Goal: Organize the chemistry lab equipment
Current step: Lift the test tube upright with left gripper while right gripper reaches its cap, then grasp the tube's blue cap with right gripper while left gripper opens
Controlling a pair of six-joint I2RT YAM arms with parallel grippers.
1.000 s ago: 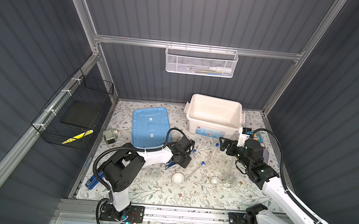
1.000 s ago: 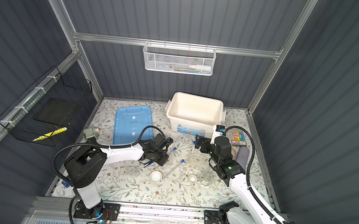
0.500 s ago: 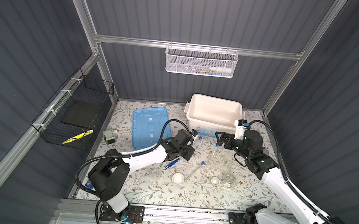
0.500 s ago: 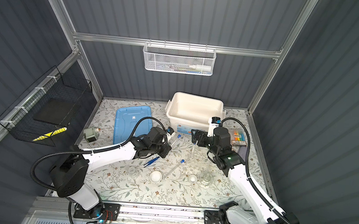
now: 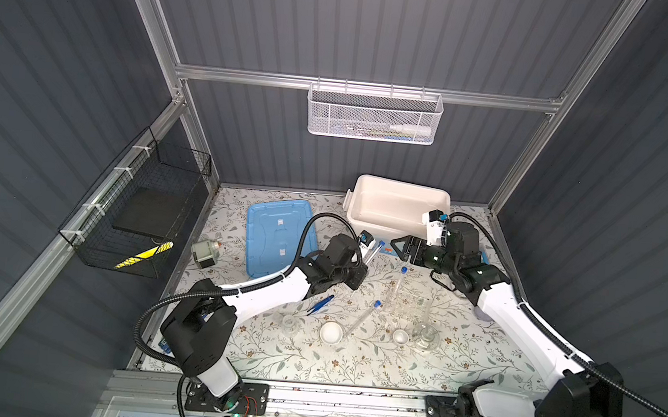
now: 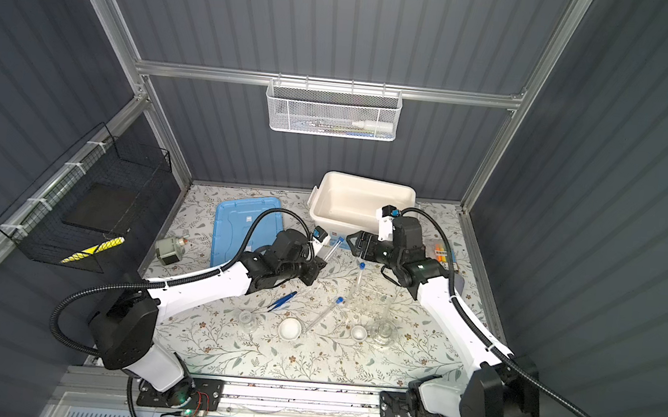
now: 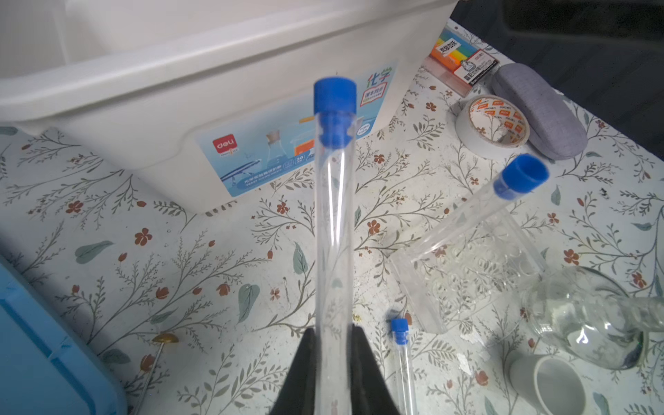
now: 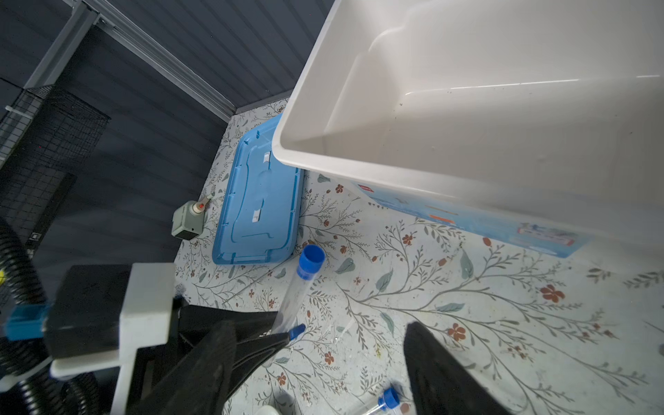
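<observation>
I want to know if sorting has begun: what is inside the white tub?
Nothing: the white tub shows a bare floor in both top views. Its near right corner is hidden behind the right arm.

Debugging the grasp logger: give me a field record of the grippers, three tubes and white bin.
left gripper: jaws shut on held tube
right gripper: jaws open, empty, by white bin
rack tube: tilted in clear rack
loose tube: lying on table
white bin: empty
</observation>
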